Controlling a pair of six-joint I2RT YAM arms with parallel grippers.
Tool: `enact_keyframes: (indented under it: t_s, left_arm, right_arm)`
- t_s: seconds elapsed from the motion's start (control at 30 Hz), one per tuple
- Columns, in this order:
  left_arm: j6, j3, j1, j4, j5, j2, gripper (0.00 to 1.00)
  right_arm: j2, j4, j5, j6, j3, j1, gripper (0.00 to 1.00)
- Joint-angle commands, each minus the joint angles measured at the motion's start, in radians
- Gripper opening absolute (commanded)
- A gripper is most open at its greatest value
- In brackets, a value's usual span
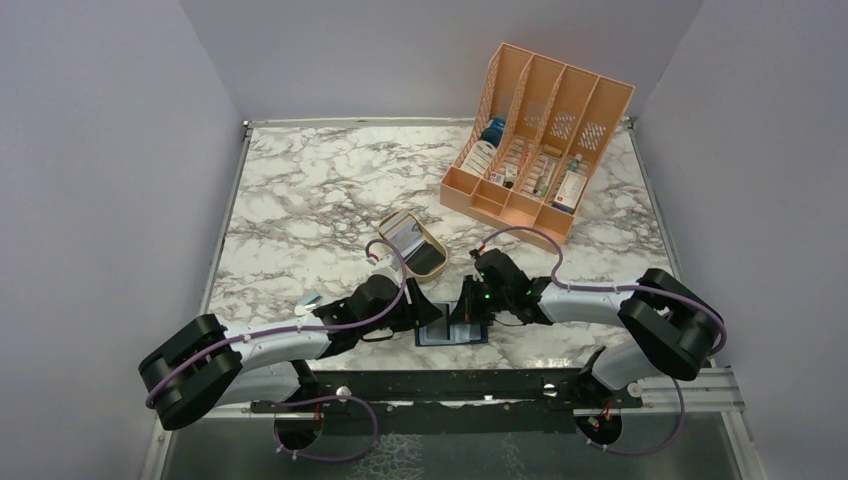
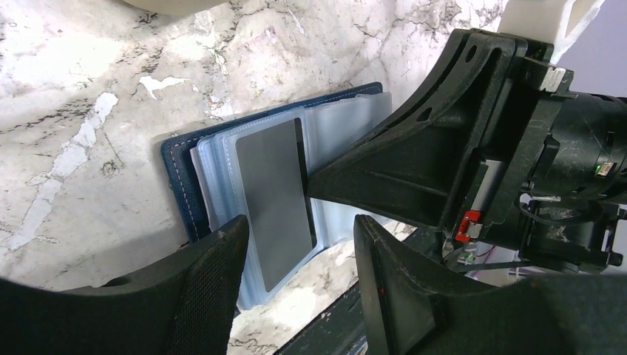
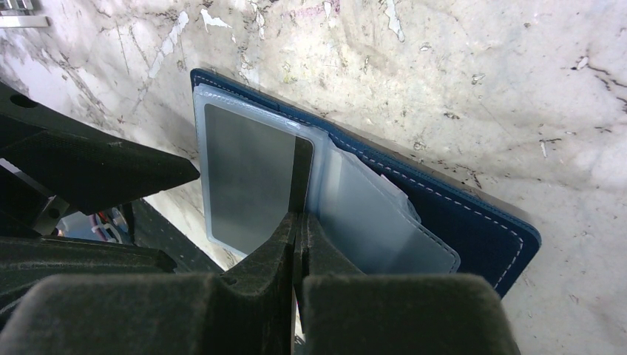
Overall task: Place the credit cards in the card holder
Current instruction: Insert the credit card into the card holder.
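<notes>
The navy card holder (image 1: 452,334) lies open on the marble near the front edge, its clear sleeve pages up; it also shows in the left wrist view (image 2: 181,170) and the right wrist view (image 3: 458,214). A grey credit card (image 2: 273,200) lies flat in the left sleeve, with a dark strip along its inner edge (image 3: 248,177). My right gripper (image 3: 298,216) is shut, its tips touching that dark edge (image 2: 310,194). My left gripper (image 2: 299,222) is open and empty, its jaws straddling the card's near end just above it. Other cards are in the open gold tin.
An open gold tin (image 1: 412,243) sits just behind the grippers. A peach slotted rack (image 1: 535,140) with bottles stands at the back right. A small pale object (image 1: 308,300) lies by the left arm. The black rail (image 1: 450,385) runs along the table's front edge.
</notes>
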Motion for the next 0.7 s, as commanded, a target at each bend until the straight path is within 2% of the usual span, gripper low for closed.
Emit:
enact_keyframes:
  t_s: [0.0,0.67]
  left_arm:
    - [0.005,0.022,0.004,0.027,0.021,0.011,0.57]
    - [0.022,0.036,0.004,-0.019,0.021,0.004,0.57]
  right_arm:
    - [0.04,-0.044,0.051,-0.016,-0.033,0.009,0.01]
    - [0.039,-0.042,0.045,-0.015,-0.03,0.009,0.01]
